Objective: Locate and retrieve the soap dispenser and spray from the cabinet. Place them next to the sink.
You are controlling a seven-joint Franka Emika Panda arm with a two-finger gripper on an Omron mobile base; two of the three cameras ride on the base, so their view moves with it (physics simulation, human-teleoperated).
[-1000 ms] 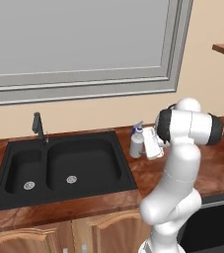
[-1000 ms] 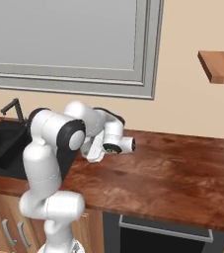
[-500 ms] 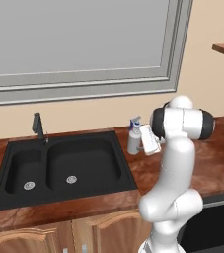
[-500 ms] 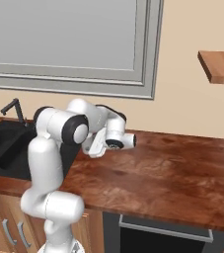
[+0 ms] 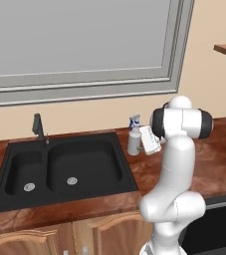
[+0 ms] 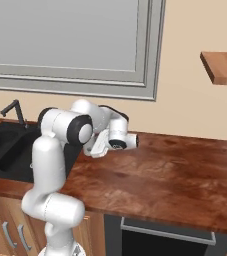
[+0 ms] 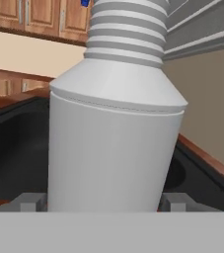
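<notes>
The white arm is rising from the base in front of the counter, bending at a high elbow and reaching forward and leftward, with its wrist turned so the gripper (image 5: 143,143) is pointing sideways toward the sink (image 5: 64,169). The spray (image 5: 134,137) is standing upright on the wooden countertop (image 6: 175,175), just beside the sink's right rim, its blue trigger at the top. In the hand view the spray (image 7: 114,128) is sitting squarely between the two fingertips (image 7: 29,201), its grey body and white ribbed neck close to the camera; the jaws are standing wide, one on each side of the bottle, and whether they are pressing on it or just bracketing it cannot be told. No label, brand or writing is showing on the bottle's plain surface. A reddish-brown shelf board is hanging on the wall well to the right of the arm.
</notes>
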